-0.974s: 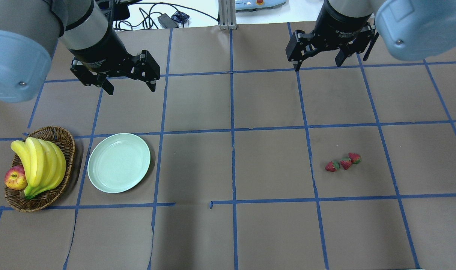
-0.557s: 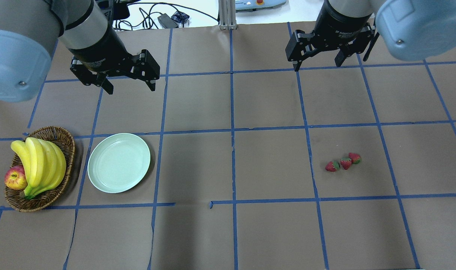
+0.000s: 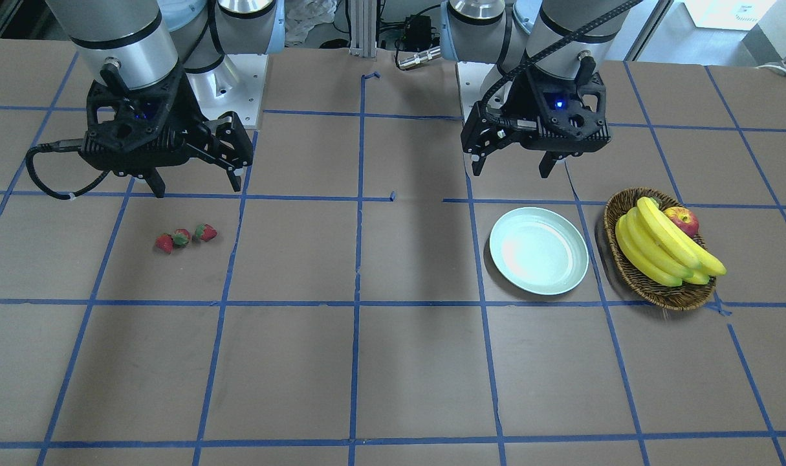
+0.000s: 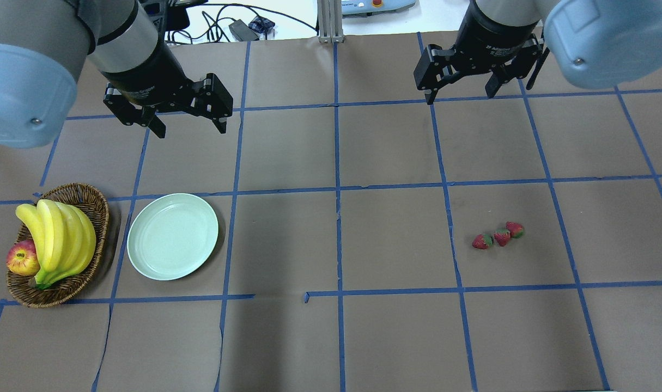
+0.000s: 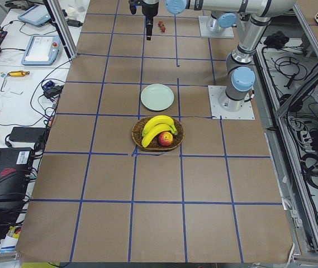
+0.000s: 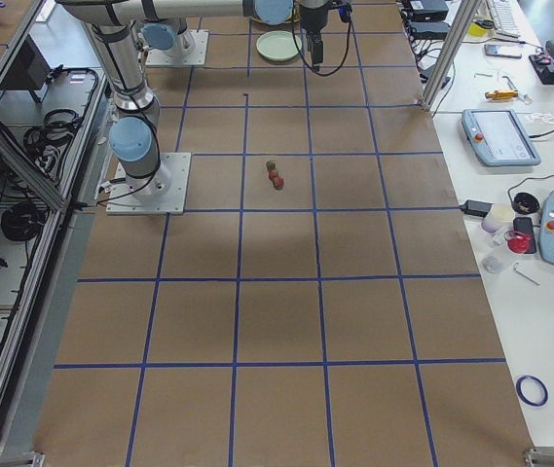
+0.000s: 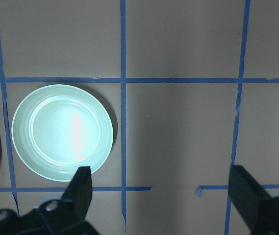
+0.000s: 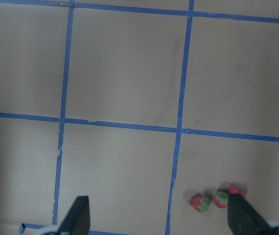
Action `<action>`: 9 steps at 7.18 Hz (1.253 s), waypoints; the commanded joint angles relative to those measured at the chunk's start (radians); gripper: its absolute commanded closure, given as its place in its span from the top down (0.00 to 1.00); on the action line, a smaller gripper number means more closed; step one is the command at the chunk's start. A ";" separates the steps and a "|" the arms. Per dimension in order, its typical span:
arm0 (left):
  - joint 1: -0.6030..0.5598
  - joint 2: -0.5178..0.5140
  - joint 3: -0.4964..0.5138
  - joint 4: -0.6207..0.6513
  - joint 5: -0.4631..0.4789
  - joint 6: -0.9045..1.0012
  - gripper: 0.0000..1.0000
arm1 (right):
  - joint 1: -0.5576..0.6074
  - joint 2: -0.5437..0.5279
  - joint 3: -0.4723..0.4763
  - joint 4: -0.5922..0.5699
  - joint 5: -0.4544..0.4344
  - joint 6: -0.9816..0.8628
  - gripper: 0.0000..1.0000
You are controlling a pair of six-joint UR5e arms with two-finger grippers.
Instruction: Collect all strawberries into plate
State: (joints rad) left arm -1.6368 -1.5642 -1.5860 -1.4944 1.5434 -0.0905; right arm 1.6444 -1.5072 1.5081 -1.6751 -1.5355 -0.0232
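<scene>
Clock directions here go by the overhead view. The table [image 4: 396, 337] was the big thing, all brown paper and blue tape squares. Both my hands hung over its 12 o'clock end, probably parked high so they kept off everything. My left hand [image 4: 190, 130] was spread open and empty, at about 12 o'clock from the plate. My right hand [image 4: 460, 97] was just as open and empty, at about 11 o'clock from the strawberries.

The wicker basket [image 4: 99, 218] sat just beside the plate at its 9 o'clock, holding bananas [image 4: 58, 239] and an apple [image 4: 21, 258]. The mint plate [image 4: 172, 237] had nothing on it.

All three strawberries [image 4: 502, 237] lay bunched in a short row at the table's 3 o'clock side, well apart from the plate. I figured that made them a right-hand job, starting with an end berry.
</scene>
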 commanded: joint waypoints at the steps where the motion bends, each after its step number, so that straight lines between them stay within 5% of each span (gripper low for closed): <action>1: 0.000 -0.005 -0.002 -0.004 -0.002 -0.001 1.00 | -0.003 0.004 0.009 0.000 -0.008 -0.004 1.00; 3: 0.000 0.004 -0.002 -0.004 0.004 0.000 1.00 | -0.027 0.013 0.073 -0.017 -0.021 -0.012 1.00; 6: 0.000 0.004 -0.005 -0.013 0.003 0.000 1.00 | -0.222 0.036 0.153 -0.031 -0.017 -0.044 1.00; 9: -0.002 0.010 -0.034 -0.010 0.006 -0.002 1.00 | -0.329 0.041 0.367 -0.173 -0.021 0.057 1.00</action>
State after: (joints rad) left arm -1.6380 -1.5547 -1.6138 -1.5054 1.5485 -0.0918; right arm 1.3659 -1.4694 1.7859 -1.7902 -1.5568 -0.0435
